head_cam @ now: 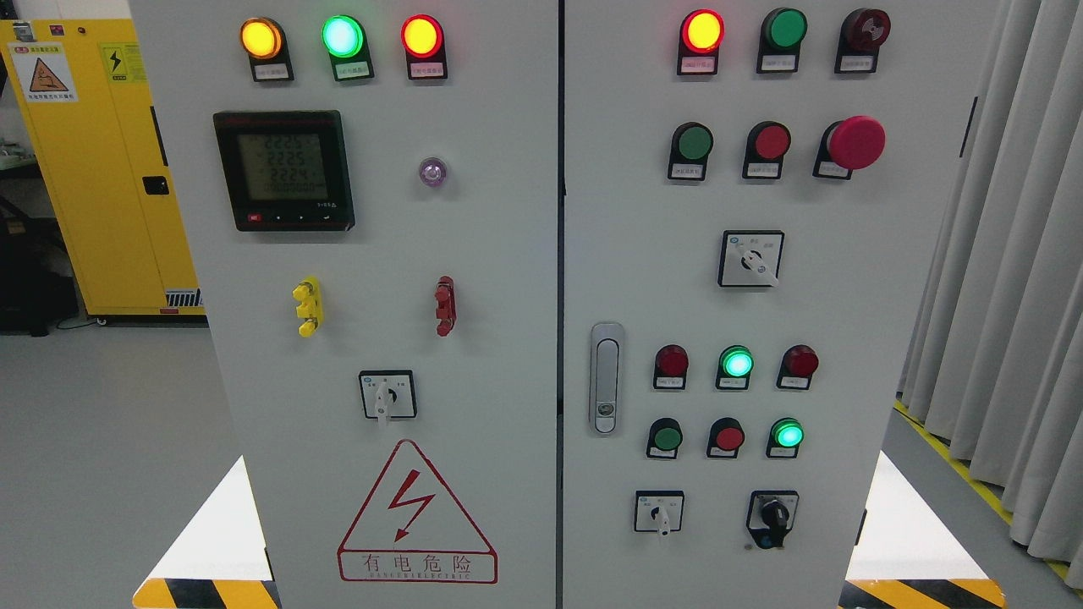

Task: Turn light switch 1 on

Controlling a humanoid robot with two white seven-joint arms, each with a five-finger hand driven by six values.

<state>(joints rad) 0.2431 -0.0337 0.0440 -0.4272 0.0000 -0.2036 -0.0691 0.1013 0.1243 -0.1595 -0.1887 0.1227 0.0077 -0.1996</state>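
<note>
1. Nearest, at six o'clock, the hazard triangle sticker (pixel 417 514) on the cabinet's left door (pixel 474 355); no robot hand is in view, so I cannot tell whether either is spread or curled.
2. Judged step: the left arm has begun to move.
3. Which control is light switch 1 is unclear — labels are too small. Candidates: selector switches at five o'clock (pixel 659 512), (pixel 772 518).
4. Farther up, lit indicator lamps at eleven o'clock (pixel 343 36) — next, an arm must rise to the right switch.

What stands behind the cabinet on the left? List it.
A yellow cabinet with warning labels stands behind the grey control cabinet; its right part is covered.
</note>
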